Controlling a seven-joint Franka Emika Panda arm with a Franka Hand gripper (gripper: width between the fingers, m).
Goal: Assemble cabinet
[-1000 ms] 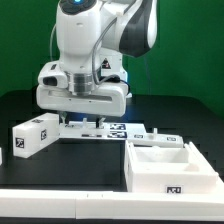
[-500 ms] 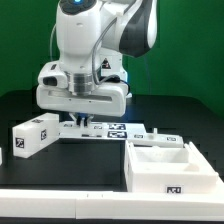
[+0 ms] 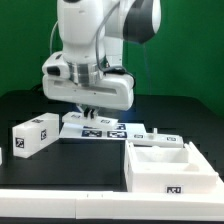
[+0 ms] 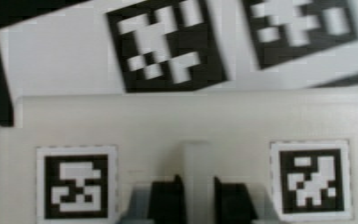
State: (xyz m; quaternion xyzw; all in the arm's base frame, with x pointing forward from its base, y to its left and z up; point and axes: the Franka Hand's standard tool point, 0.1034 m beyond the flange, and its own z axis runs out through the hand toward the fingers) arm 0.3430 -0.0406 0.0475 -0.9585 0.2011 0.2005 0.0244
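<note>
The cabinet's open compartmented shell (image 3: 165, 165) stands at the front on the exterior view's right, with a tag on its front wall. A tagged white block (image 3: 33, 135) lies on the exterior view's left. My gripper (image 3: 88, 112) hangs over the left back part of the marker board (image 3: 128, 130). In the wrist view my gripper (image 4: 195, 200) has its dark fingers close together on a thin raised ridge of a small white cabinet piece (image 4: 194, 125) with two tags. That piece (image 3: 74, 120) shows just under the fingers. I cannot tell whether it is off the table.
The black table top runs back to a green wall. A white ledge (image 3: 60, 205) borders the front edge. The marker board's large tags (image 4: 162, 45) fill the wrist view beyond the held piece.
The hand has risen a little, tilted, and shifted toward the exterior view's right. The small white piece stays under the fingers.
</note>
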